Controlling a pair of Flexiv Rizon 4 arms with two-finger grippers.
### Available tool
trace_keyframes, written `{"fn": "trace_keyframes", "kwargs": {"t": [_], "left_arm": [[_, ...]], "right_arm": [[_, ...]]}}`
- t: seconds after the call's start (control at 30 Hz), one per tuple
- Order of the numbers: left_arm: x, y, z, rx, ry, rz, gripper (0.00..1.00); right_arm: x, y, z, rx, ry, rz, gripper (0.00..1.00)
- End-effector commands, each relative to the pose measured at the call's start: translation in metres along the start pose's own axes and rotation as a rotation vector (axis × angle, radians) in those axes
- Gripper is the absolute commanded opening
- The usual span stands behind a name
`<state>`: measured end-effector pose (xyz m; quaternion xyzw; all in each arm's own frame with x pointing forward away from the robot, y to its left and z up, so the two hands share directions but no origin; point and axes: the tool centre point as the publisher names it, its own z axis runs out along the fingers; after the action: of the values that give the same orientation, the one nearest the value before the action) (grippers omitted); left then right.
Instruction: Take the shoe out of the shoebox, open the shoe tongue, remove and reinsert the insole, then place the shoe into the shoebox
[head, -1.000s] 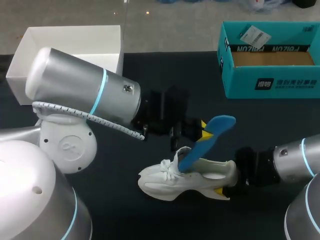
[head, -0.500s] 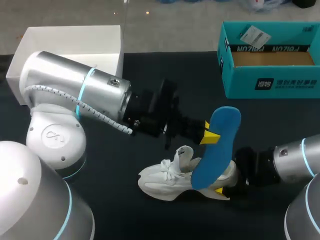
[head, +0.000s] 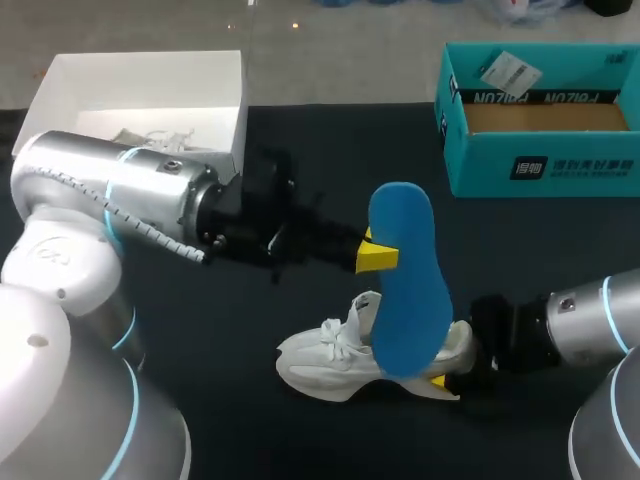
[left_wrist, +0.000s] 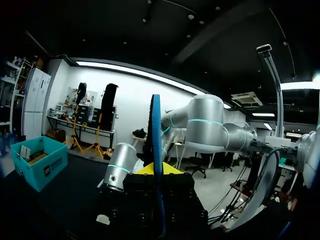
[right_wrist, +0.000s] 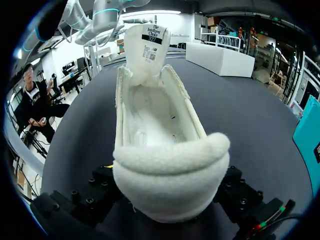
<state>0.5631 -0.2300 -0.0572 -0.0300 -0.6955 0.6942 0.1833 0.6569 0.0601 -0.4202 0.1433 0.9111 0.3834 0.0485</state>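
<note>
insole (head: 405, 285) pulled out, shoe (head: 320, 362) stays gripped

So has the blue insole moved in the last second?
Yes. The left gripper has pulled the insole clear of the shoe, and its upper end swung away from the teal shoebox toward the white box.

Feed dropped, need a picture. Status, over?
Left gripper shut on blue foam insole, out of the white sneaker. Right gripper shut on its heel. Nothing blocking.
</note>
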Motion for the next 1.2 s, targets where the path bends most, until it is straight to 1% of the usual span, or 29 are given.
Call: {"fn": "trace_keyframes", "kwargs": {"t": [0.03, 0.3, 0.57, 0.67, 0.8, 0.93, 1.0, 1.2], "left_arm": [[0.018, -0.008, -0.008, 0.047, -0.006, 0.003, 0.0], [0.032, -0.03, -0.005, 0.061, 0.009, -0.005, 0.0], [0.045, -0.046, -0.001, 0.152, 0.046, -0.005, 0.0], [0.048, -0.047, 0.0, 0.157, 0.052, 0.001, 0.0], [0.057, -0.052, -0.001, 0.148, 0.065, 0.004, 0.0], [0.064, -0.054, -0.003, 0.126, 0.135, -0.056, 0.0], [0.067, -0.052, -0.005, 0.102, 0.133, -0.093, 0.0], [0.078, -0.052, -0.014, 0.075, 0.112, -0.121, 0.0]], "right_arm": [[0.001, -0.001, 0.002, 0.003, -0.002, 0.0, 0.0], [0.001, -0.001, 0.002, 0.003, -0.002, 0.0, 0.0], [0.001, -0.001, 0.002, 0.003, -0.002, 0.0, 0.0], [0.001, -0.001, 0.002, 0.003, -0.002, 0.0, 0.0], [0.001, -0.001, 0.002, 0.003, -0.002, 0.0, 0.0], [0.001, -0.001, 0.002, 0.003, -0.002, 0.0, 0.0], [0.001, -0.001, 0.002, 0.003, -0.002, 0.0, 0.0], [0.001, -0.001, 0.002, 0.003, -0.002, 0.0, 0.0]]}}
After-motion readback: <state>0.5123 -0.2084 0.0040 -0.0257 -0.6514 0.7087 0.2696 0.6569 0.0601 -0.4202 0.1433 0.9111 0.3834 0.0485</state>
